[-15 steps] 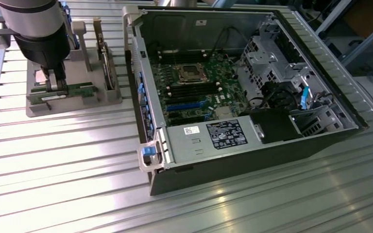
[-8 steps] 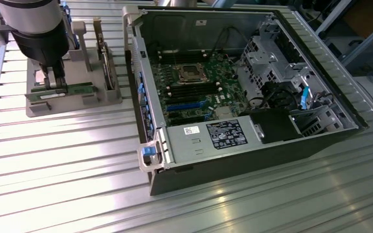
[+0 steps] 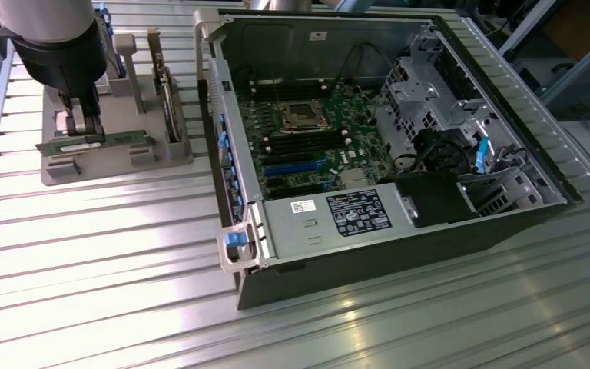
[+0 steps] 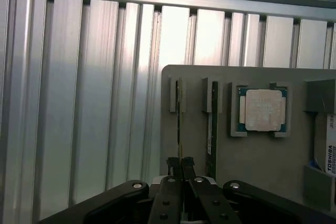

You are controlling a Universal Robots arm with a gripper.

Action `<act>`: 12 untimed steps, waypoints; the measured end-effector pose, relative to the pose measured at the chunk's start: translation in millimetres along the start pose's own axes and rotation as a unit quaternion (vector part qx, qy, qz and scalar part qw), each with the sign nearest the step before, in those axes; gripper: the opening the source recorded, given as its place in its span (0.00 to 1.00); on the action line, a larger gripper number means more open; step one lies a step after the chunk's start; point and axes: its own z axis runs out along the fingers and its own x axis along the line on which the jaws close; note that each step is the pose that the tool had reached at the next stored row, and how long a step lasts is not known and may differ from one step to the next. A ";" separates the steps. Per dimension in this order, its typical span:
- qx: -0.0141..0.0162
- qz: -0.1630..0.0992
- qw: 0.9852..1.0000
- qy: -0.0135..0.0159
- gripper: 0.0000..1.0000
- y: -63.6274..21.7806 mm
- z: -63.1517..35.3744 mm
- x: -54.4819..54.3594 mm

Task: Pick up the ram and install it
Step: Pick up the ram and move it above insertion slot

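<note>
The ram (image 3: 120, 140) is a thin green stick standing on edge in the front slot of the grey holder (image 3: 167, 157) at the exterior view's left. My gripper (image 3: 82, 132) comes down from above and its fingers are shut on the stick near its middle. In the wrist view the ram (image 4: 179, 124) appears edge-on, running from its slot into my closed gripper (image 4: 180, 165). A second, matching stick (image 4: 213, 124) stands in the neighbouring slot. I cannot tell whether the held stick has left its slot.
The open computer case (image 3: 541, 177) lies at the exterior view's right, its motherboard (image 3: 321, 146) and black memory slots (image 3: 297, 141) exposed. The holder also carries a silver CPU chip (image 4: 262, 109), a wider card (image 3: 169, 100) and a labelled drive (image 4: 329, 150). The table (image 3: 90, 254) is ribbed aluminium.
</note>
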 end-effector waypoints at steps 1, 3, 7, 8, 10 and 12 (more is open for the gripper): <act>0.000 0.000 1.000 0.000 0.12 0.0 -0.8 0.0; 0.000 0.000 1.000 0.000 0.12 0.1 -3.0 -0.1; 0.000 0.000 1.000 0.000 0.12 0.4 -9.0 -0.2; 0.000 0.000 1.000 0.000 0.12 0.5 -10.1 -0.2; 0.000 0.000 1.000 0.000 0.12 0.6 -12.4 -0.3; 0.000 0.000 1.000 0.000 0.12 0.7 -14.3 -0.3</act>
